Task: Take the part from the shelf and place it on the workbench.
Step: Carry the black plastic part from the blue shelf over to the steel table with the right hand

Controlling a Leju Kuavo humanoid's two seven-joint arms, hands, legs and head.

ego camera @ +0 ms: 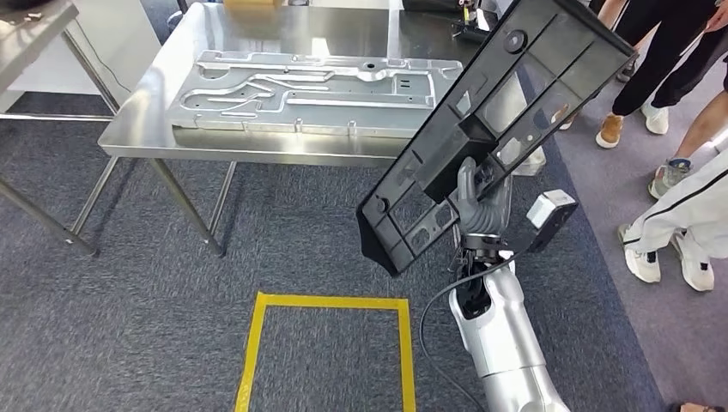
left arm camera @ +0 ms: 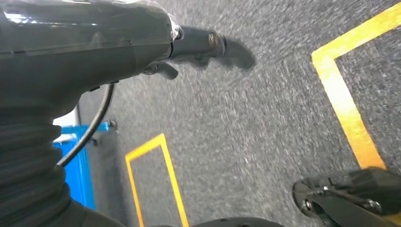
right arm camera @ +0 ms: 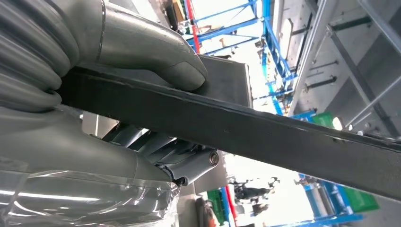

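The part is a large black plastic frame point(ego camera: 506, 112) with ribs and cut-outs. My right hand point(ego camera: 476, 202) grips it near its middle and holds it up tilted, its upper end over the right end of the steel workbench point(ego camera: 257, 34). Seen from the right wrist, the frame's black edge point(right arm camera: 265, 127) runs between my thumb point(right arm camera: 156, 52) and the fingers point(right arm camera: 189, 163) under it. My left hand point(left arm camera: 94, 47) hangs over the grey carpet and holds nothing.
A machined metal plate point(ego camera: 309, 90) lies across the workbench. Several people stand close at the right point(ego camera: 661, 77). A yellow tape square point(ego camera: 326, 343) marks the carpet in front of me. Another steel table point(ego camera: 26, 34) stands at the far left.
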